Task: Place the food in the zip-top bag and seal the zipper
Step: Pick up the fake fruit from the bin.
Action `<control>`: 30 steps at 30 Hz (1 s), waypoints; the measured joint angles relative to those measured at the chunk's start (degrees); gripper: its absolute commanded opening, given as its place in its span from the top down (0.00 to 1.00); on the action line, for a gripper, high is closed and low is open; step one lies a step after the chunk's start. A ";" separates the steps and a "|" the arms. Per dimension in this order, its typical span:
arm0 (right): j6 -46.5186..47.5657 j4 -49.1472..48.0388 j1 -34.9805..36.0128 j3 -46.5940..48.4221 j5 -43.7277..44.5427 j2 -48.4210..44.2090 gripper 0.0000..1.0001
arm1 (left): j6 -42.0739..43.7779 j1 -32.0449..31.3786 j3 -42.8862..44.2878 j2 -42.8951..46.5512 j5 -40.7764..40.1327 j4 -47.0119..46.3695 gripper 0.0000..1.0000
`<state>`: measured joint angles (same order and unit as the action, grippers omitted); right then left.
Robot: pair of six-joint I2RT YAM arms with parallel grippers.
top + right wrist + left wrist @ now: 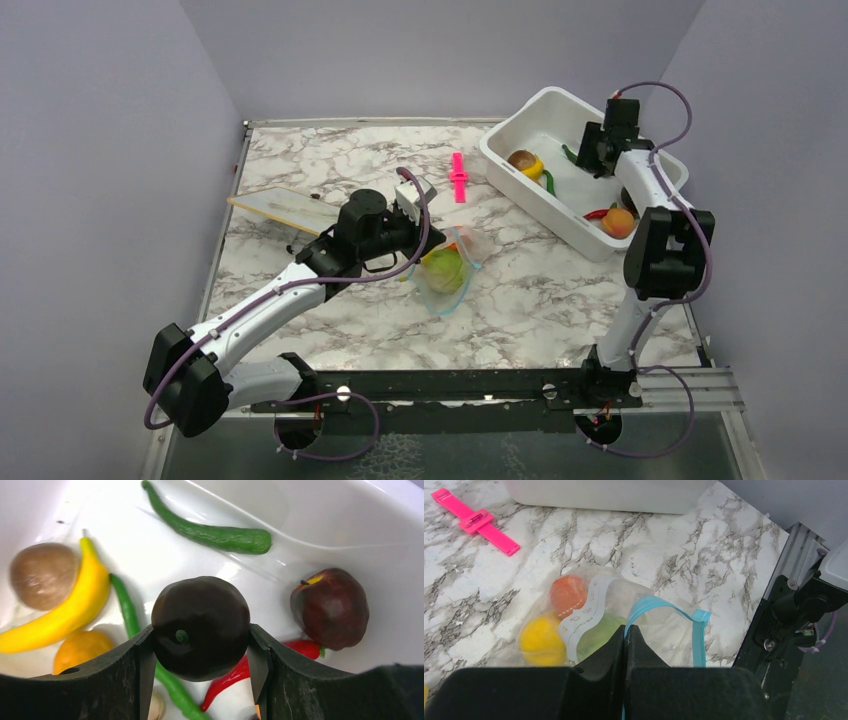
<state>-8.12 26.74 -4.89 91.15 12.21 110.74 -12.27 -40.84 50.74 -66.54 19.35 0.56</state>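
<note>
The clear zip-top bag (448,270) lies mid-table and holds a green ball (596,632), a yellow piece (540,639) and an orange-red piece (568,592). Its light blue zipper (696,635) arches open. My left gripper (626,629) is shut on the zipper strip at the bag's mouth. My right gripper (200,640) is over the white tub (520,130) and is shut on a dark brown round fruit (200,625). Below it in the tub lie a banana (65,615), a green chilli (210,532), a dark red apple (330,607), a red chilli (230,677) and a brown ball (42,575).
A bright pink clip (459,177) lies on the marble table between bag and tub; it also shows in the left wrist view (476,521). A flat pale yellowish board (285,208) lies at the left, behind my left arm. Grey walls close the table on three sides.
</note>
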 measured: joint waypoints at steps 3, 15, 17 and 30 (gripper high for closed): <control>-1.18 1.18 0.00 -1.01 -2.78 -3.06 0.56 | 0.00 0.00 -0.15 0.00 -0.61 0.13 1.00; -4.92 4.50 0.42 -7.45 -15.76 -20.81 0.57 | -1.20 0.00 1.66 -0.20 -3.50 1.57 1.00; -5.38 4.42 0.70 -9.40 -18.32 -24.02 0.57 | -1.36 0.00 2.38 -0.22 -4.26 1.70 1.00; -8.22 3.19 6.45 -19.32 -28.33 -36.87 0.58 | -3.91 0.00 5.70 -1.84 -6.78 3.50 1.00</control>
<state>-16.34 29.93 1.56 71.83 -16.12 73.87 -16.19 -40.84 56.45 -68.38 12.58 4.05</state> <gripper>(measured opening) 0.596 0.014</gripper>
